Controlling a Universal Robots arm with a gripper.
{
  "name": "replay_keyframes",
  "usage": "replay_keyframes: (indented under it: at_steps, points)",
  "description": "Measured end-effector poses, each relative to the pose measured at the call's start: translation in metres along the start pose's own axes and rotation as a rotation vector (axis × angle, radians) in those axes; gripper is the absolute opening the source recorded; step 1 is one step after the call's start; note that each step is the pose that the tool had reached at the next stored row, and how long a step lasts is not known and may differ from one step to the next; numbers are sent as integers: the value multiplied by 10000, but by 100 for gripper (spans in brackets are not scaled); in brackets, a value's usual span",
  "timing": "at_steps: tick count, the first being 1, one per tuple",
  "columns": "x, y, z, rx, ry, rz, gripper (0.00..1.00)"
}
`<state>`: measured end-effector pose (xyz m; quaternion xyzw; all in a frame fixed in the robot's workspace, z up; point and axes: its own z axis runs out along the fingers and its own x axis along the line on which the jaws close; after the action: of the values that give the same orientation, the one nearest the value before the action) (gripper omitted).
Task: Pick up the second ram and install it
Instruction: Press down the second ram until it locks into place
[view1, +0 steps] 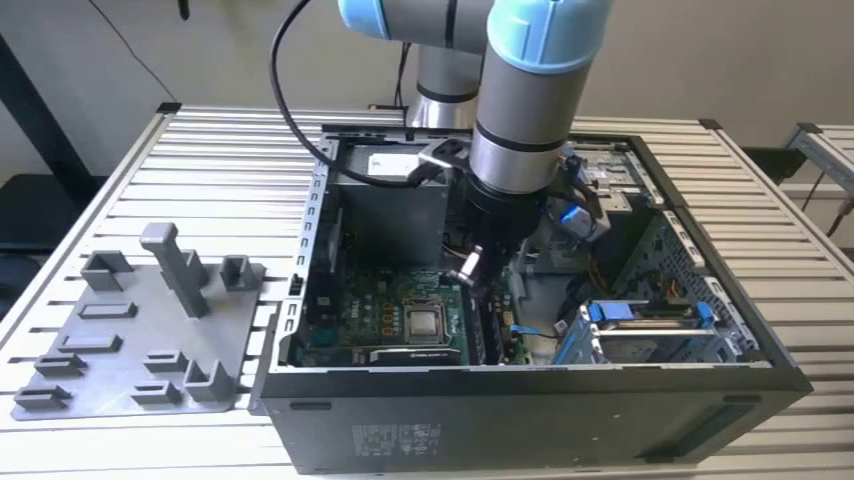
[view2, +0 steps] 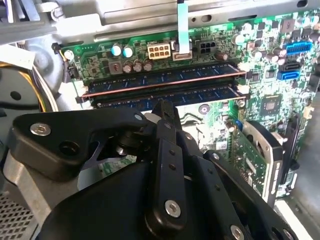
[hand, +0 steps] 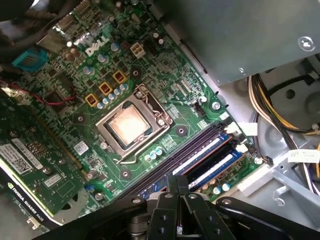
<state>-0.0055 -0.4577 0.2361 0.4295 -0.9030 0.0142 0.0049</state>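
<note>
Two dark bluish memory sticks stand side by side in the long motherboard slots. The second ram (view2: 200, 94) (hand: 202, 154) is the stick closer to the processor socket, and it sits upright in its slot. My gripper (view1: 470, 268) (view2: 164, 106) (hand: 178, 181) reaches down into the open computer case (view1: 534, 400). Its fingers are shut together with the tip right at the top edge of that stick, about midway along it. I cannot tell whether the tip touches the stick. The other stick (view2: 165, 80) (hand: 220, 167) sits one slot further from the socket.
The processor socket (hand: 131, 125) lies beside the slots, with a graphics card (hand: 30, 165) beyond it. A power supply (view1: 387, 200) and bundled cables (hand: 270, 100) crowd one side, and a drive cage (view1: 641, 330) the other. A grey plastic tray (view1: 134, 340) lies outside the case at the exterior view's left.
</note>
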Motion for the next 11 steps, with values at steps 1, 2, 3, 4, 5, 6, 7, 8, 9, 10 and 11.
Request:
replay_keyframes:
  at_steps: [1, 2, 3, 4, 5, 6, 7, 8, 9, 10, 11]
  points:
    - [0, 0, 0, 2, -2, -93, 11]
    - [1, 1, 0, 4, -5, -190, 11]
    - [1, 1, 0, 6, -6, -275, 11]
    - [2, 1, -1, 8, -6, -352, 11]
    - [2, 1, -1, 9, -8, -427, 11]
    - [2, 2, -1, 12, -9, -504, 11]
    - [2, 2, -1, 13, -11, -578, 11]
    - [2, 2, -1, 15, -12, -651, 11]
    - [2, 2, -1, 16, -14, -731, 11]
    - [2, 2, 0, 18, -16, -801, 11]
    - [2, 2, 0, 19, -18, -873, 11]
